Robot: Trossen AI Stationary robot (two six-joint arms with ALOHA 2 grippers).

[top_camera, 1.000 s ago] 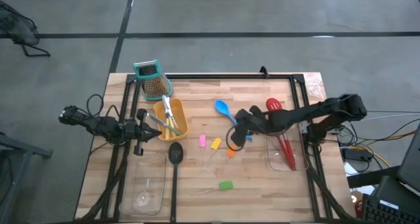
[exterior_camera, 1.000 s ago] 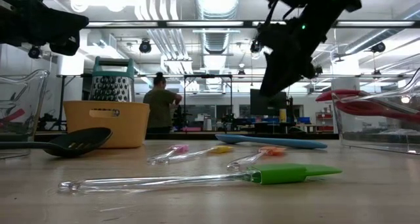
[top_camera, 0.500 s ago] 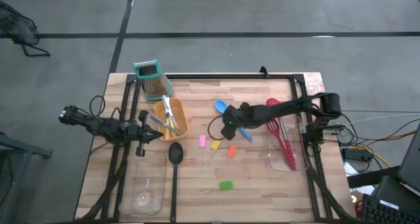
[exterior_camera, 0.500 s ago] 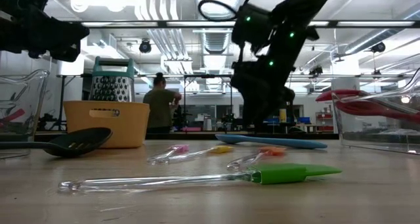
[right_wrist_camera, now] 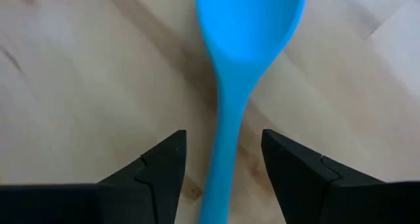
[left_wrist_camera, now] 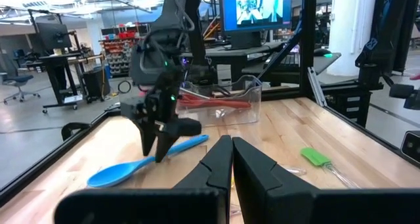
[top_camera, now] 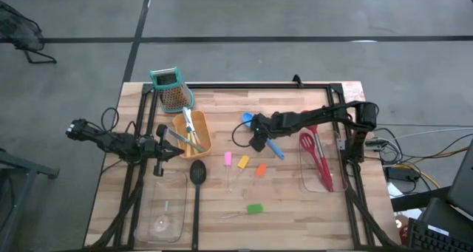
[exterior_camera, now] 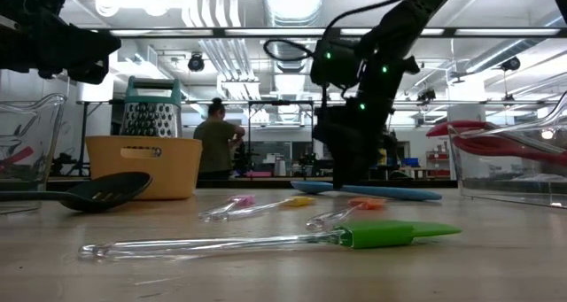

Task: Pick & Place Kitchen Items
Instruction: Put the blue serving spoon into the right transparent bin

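A long blue spoon (top_camera: 275, 150) lies flat on the wooden table, its bowl (top_camera: 247, 120) toward the far left. My right gripper (right_wrist_camera: 222, 165) is open and points steeply down over it. Its two fingers stand on either side of the handle (right_wrist_camera: 226, 138) just behind the bowl, and I see no touch. The low view shows the gripper (exterior_camera: 347, 180) down close to the spoon (exterior_camera: 381, 192). My left gripper (left_wrist_camera: 231, 159) is shut, level and holds nothing, at the table's left (top_camera: 159, 148) beside the yellow tray.
A clear tray (top_camera: 325, 184) at the right holds red tools (top_camera: 316, 157). Pink (top_camera: 228, 158), yellow (top_camera: 243, 162), orange (top_camera: 260, 170) and green (top_camera: 254, 208) tools lie mid-table. Toward the left are a black slotted spoon (top_camera: 197, 182), yellow tray (top_camera: 194, 134), grater (top_camera: 171, 89) and second clear tray (top_camera: 164, 211).
My right gripper has come down and gone a little toward the table's far left, from above the orange tool to the blue spoon, tipping more steeply downward. Nothing on the table has moved.
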